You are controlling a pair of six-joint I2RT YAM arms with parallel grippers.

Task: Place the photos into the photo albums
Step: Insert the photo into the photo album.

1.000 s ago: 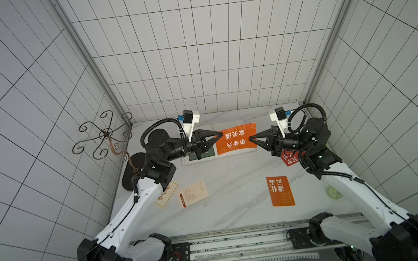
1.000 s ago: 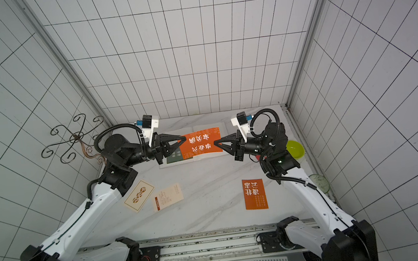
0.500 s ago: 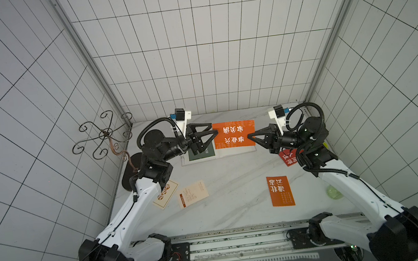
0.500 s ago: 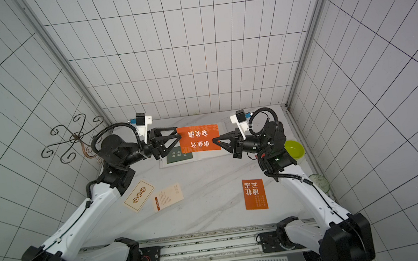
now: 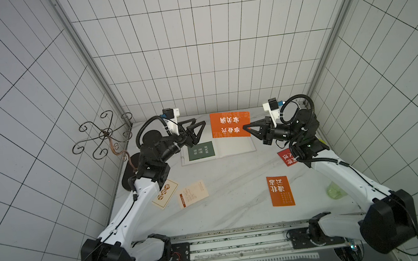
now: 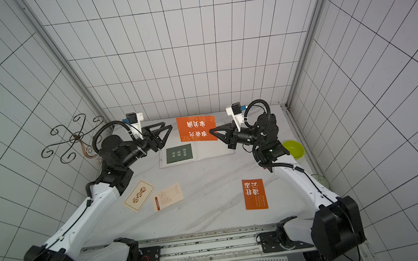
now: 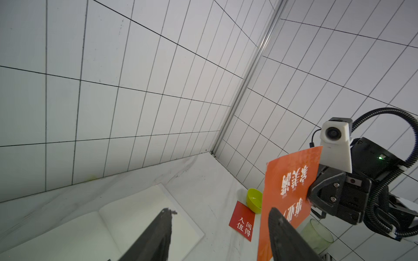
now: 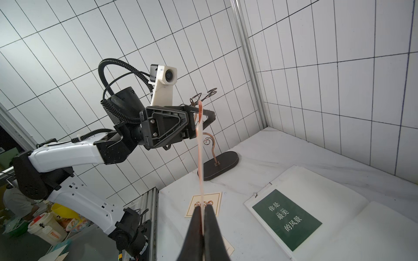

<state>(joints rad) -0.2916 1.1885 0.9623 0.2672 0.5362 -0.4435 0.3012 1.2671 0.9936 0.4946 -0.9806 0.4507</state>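
The photo album lies open at the back of the table, with a dark green photo on its left page. My right gripper is shut on the right edge of an orange photo, held upright above the album; the right wrist view shows that photo edge-on between the shut fingers. My left gripper stands open just left of the orange photo, apart from it. On the table lie a red photo, another orange photo and two cream photos.
A wire stand on a black oval base stands at the back left. A lime bowl and a clear cup sit by the right wall. Tiled walls close in the back and both sides.
My left gripper has opened, let go of the orange photo's left edge and drawn back to the left. The right gripper now holds the photo alone, a little farther back.
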